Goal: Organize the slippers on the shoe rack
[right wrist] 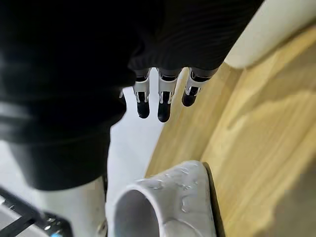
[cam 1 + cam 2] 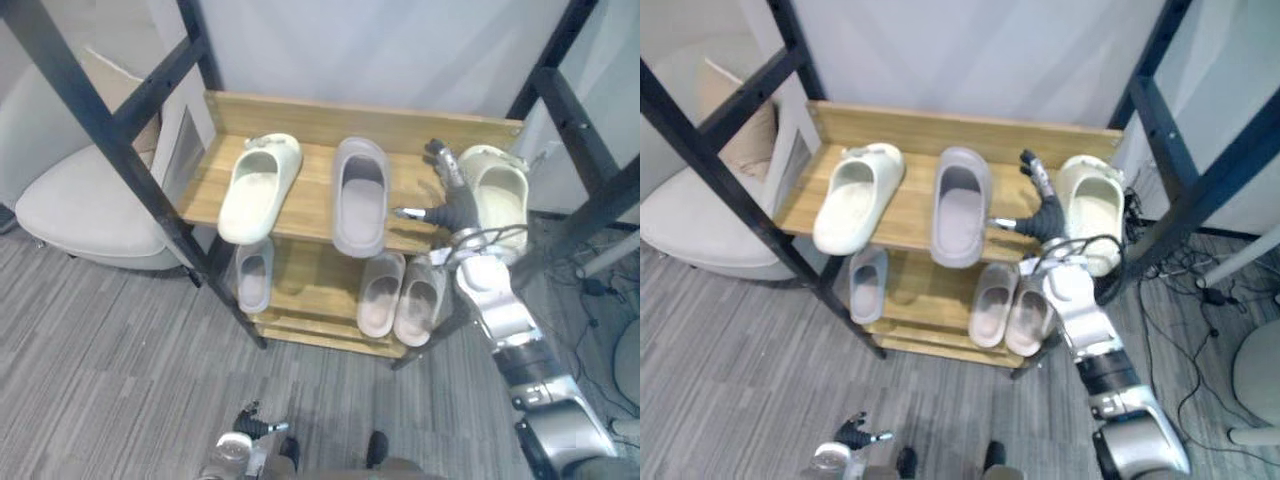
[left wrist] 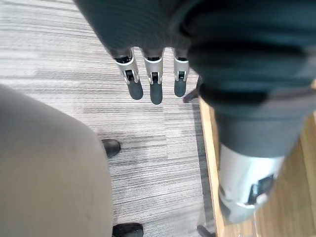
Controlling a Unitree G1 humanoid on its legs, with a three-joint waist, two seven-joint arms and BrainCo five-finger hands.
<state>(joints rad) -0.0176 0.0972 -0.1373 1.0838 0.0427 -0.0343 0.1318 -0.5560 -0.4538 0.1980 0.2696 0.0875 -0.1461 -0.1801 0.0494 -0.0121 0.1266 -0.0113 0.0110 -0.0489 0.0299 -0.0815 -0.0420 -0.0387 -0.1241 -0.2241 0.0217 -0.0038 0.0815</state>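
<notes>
The wooden shoe rack has a smooth plank top shelf holding three moulded foam slippers. A rounded cream slipper lies at the left, a grey slipper in the middle and a second cream slipper at the right. The right hand hovers between the last two, fingers straight and splayed, holding nothing. The left hand hangs near, fingers straight, over ribbed grey carpet.

I cannot read any words, numbers or signs. The little bumps on the slipper on the shoe rack are too blurry to read.
</notes>
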